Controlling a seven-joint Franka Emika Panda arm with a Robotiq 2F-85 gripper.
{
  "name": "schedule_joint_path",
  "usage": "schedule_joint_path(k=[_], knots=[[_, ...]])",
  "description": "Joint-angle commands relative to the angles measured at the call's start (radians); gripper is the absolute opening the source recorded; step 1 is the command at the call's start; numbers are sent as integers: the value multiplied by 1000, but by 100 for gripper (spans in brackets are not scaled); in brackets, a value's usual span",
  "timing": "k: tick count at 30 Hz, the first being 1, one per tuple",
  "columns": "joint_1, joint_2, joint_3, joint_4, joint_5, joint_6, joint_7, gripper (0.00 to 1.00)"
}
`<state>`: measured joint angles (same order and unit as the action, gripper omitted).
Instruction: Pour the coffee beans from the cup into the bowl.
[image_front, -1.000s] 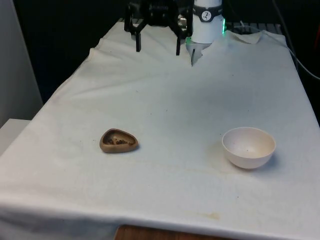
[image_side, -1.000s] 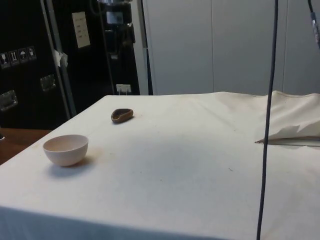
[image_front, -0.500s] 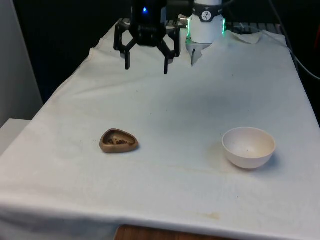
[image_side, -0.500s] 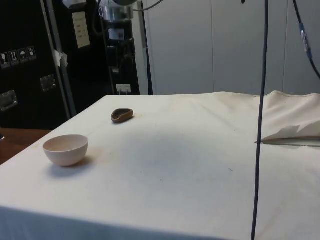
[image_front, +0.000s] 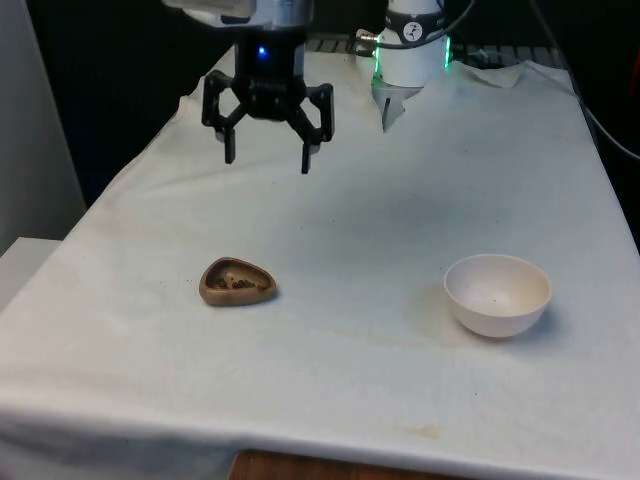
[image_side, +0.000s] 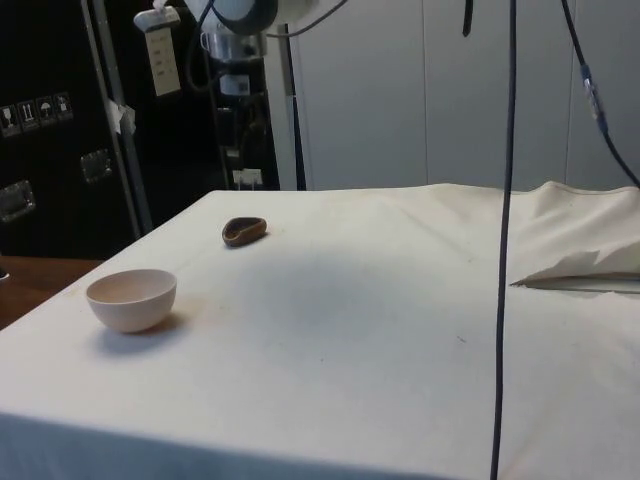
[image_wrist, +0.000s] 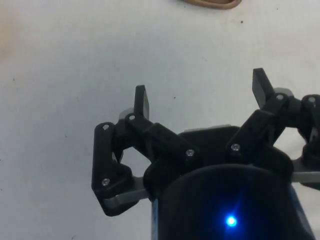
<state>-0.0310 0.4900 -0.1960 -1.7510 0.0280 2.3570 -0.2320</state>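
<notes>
A small brown cup with coffee beans in it lies on the white cloth, towards the front view's left. A white bowl stands on the front view's right, well apart from the cup. My gripper hangs open and empty in the air, above the table and farther back than the cup. In the side view the cup sits beyond the bowl. The wrist view has the open gripper over bare cloth, with the cup's rim at the picture's edge.
The robot's white base stands at the table's far end beside a fold of cloth. A black cable hangs in the side view's foreground. Faint stains mark the cloth near the bowl.
The gripper has come down and moved towards the front view's left, closer to the cup. It stays open. Cup and bowl have not moved.
</notes>
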Motion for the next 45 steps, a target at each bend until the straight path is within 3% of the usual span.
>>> schedule_joint_path(k=[1,4,5,6,10,15,16,17,24,25,26,29,34,35,36,38,43,44,45], knots=[[-11,6,7,4,16,3,-19,100],[-13,17,-4,10,46,3,-48,100],[-4,15,-14,7,39,0,-41,100],[-14,19,-7,11,54,3,-55,100],[-11,30,-17,11,89,8,-77,100],[-12,41,-20,11,100,14,-78,100],[-6,35,-24,9,91,3,-73,100],[-12,44,-21,11,103,16,-77,100],[-19,87,-31,46,121,22,-84,100],[-10,80,-39,37,111,25,-74,100],[-20,93,-33,54,122,20,-85,100],[-20,108,-41,75,130,15,-94,100],[-32,126,-49,104,170,4,-130,100],[-18,123,-62,95,163,16,-121,100],[-32,130,-52,109,180,2,-138,100],[-35,139,-60,124,217,-8,-167,100],[-37,169,-77,164,284,-36,-219,100],[-25,155,-83,143,261,-19,-198,100],[-37,169,-77,164,284,-36,-219,100]])
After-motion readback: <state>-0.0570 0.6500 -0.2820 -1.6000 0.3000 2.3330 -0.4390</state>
